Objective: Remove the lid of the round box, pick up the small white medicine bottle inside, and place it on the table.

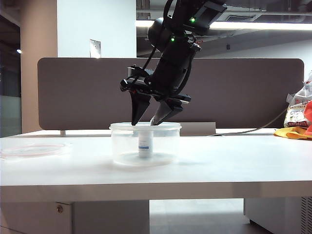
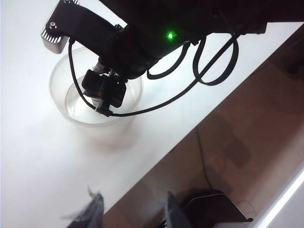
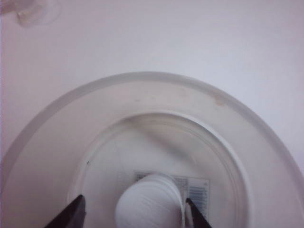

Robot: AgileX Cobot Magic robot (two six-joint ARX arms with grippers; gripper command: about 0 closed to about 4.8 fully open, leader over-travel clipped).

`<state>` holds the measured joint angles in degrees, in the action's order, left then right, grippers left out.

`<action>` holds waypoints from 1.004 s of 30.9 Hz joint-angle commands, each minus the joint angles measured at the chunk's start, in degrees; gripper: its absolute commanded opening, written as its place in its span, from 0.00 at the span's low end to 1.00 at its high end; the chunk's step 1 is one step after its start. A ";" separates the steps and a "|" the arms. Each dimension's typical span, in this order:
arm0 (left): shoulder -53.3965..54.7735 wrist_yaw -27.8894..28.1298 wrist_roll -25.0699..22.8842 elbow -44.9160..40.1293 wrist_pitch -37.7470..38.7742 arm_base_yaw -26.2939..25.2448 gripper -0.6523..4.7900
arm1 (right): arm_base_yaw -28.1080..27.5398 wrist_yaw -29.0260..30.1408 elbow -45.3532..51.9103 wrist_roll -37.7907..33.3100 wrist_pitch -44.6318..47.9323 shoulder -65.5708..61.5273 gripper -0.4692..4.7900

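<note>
Presently, at the far left of the exterior view, the lid lies flat on the table, well apart from the round box at centre; inside the box the small white medicine bottle stands upright; the right gripper reaches down into the box, its fingers either side of the bottle cap, jaws apart, not clamped; the left gripper hangs off the table's edge, jaws apart, holding nothing.
</note>
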<state>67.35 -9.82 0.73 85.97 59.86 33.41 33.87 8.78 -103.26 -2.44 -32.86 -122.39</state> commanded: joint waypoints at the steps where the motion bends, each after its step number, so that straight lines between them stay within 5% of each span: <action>1: -0.20 -0.07 -0.28 0.39 0.04 0.09 0.43 | 0.17 0.13 -0.20 -0.57 0.74 0.13 0.58; 16: -0.20 -0.42 -0.31 0.39 0.57 0.09 0.43 | 0.20 0.07 -0.20 -0.59 0.68 -1.81 0.58; 20: -0.20 -0.44 -0.28 0.39 0.55 0.09 0.43 | 0.09 0.07 -0.17 -0.57 0.76 -1.81 0.42; 31: -0.20 -0.42 -0.31 0.39 0.72 0.09 0.43 | -0.07 0.07 -0.83 -0.52 0.83 -1.66 0.41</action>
<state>67.35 -9.98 0.71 85.97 60.71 33.41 33.80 8.78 -103.26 -2.94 -32.42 -124.46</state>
